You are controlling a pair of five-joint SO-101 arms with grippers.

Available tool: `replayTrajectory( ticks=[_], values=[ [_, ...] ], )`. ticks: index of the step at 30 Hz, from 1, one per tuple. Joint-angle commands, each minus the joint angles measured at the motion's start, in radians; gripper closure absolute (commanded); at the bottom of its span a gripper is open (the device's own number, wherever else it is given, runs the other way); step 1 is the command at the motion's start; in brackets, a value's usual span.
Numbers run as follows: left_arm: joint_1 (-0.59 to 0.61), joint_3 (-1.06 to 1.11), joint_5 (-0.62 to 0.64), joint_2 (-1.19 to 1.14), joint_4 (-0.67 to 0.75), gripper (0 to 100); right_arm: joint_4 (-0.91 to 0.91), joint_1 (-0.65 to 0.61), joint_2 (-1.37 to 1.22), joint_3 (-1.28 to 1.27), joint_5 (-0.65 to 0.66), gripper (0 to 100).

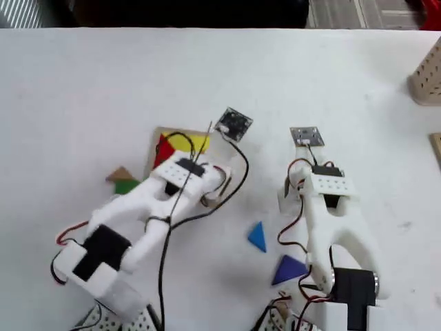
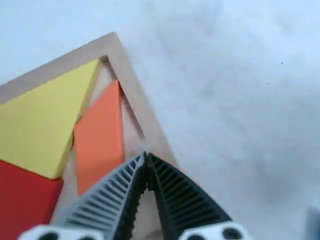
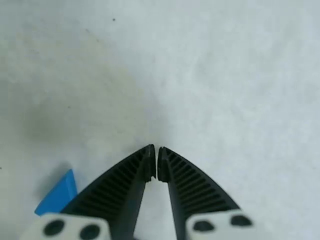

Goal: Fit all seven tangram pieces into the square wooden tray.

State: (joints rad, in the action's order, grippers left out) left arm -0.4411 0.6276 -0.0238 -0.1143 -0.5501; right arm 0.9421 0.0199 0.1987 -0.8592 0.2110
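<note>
The square wooden tray (image 2: 131,82) holds a yellow piece (image 2: 42,122), an orange piece (image 2: 100,140) and a red piece (image 2: 22,197). My left gripper (image 2: 146,159) is shut with nothing in it, its tips over the tray's rim beside the orange piece. In the high view the left arm (image 1: 185,176) covers much of the tray (image 1: 153,148). A brown piece (image 1: 120,174) and a green piece (image 1: 127,186) lie just left of the tray. A light blue triangle (image 1: 257,236) and a dark blue triangle (image 1: 288,269) lie between the arms. My right gripper (image 3: 155,151) is shut and empty above bare table, the light blue triangle (image 3: 57,197) off to one side.
A pale wooden block with holes (image 1: 427,76) stands at the right edge of the white table. Black cables trail from the left arm (image 1: 238,183). Another wooden edge (image 1: 437,148) shows at the far right.
</note>
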Motion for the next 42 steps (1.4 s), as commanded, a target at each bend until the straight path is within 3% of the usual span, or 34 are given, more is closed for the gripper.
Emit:
replayTrajectory(
  ticks=[1, 6, 13, 19, 31, 36, 42],
  values=[
    [0.008, -0.071, 0.014, -0.01, 0.0, 98, -0.007, -0.007, 0.047, 0.005, 0.014, 97.4],
    [0.008, -0.071, 0.015, -0.015, 0.083, 98, -0.007, -0.007, 0.045, 0.005, 0.012, 97.4],
    [0.042, -0.098, 0.017, -0.038, 0.091, 98, -0.007, -0.005, 0.044, 0.005, 0.012, 97.4],
    [0.07, -0.295, 0.063, -0.188, -0.044, 98, -0.007, -0.004, 0.044, 0.005, 0.012, 97.4],
    [0.108, -0.503, 0.071, -0.26, -0.057, 98, -0.01, -0.008, 0.047, 0.005, 0.014, 97.4],
    [0.117, -0.43, 0.069, -0.105, -0.1, 98, -0.012, -0.007, 0.044, 0.008, 0.014, 97.4],
    [0.18, -0.117, 0.064, 0.174, -0.186, 98, -0.012, -0.005, 0.042, 0.008, 0.014, 97.4]
  ],
)
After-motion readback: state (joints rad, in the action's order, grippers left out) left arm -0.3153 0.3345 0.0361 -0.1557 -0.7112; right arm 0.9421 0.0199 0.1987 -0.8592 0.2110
